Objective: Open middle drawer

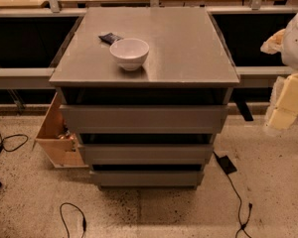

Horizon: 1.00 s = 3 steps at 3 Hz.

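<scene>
A grey cabinet stands in the middle of the camera view with three handleless drawer fronts stacked below its top (188, 58). The middle drawer (145, 153) is the mid-sized front, between the taller top front (143, 119) and the smallest bottom front (146, 178). All three fronts look closed. My gripper (287, 100) is at the right edge of the view, pale yellow and white, well to the right of the cabinet and apart from it.
A white bowl (129, 53) and a small dark packet (110, 37) sit on the cabinet top. A wooden box (57, 133) stands on the floor at the cabinet's left. Cables (236, 192) and a black adapter (226, 164) lie on the speckled floor.
</scene>
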Each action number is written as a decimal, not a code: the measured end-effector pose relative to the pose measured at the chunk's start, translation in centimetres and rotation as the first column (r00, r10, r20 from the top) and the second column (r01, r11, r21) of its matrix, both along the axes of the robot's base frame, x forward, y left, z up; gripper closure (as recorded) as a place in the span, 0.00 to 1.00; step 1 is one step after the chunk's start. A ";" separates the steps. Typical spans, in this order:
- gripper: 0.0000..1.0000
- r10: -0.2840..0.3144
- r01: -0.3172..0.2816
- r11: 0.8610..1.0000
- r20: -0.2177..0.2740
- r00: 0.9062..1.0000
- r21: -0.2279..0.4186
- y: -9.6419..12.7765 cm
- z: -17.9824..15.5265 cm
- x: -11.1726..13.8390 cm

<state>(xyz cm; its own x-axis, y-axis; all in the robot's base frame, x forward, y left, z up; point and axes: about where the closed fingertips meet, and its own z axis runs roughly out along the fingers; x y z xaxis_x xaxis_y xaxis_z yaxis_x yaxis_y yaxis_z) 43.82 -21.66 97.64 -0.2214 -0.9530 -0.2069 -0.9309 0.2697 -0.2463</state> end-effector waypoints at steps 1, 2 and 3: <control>0.00 0.000 0.000 1.000 0.000 1.000 0.000 0.0 0.0 0.0; 0.00 -0.011 0.011 0.999 0.002 1.000 -0.039 0.5 -1.8 0.0; 0.00 -0.009 0.009 0.999 -0.001 1.000 -0.035 1.1 -5.9 -1.1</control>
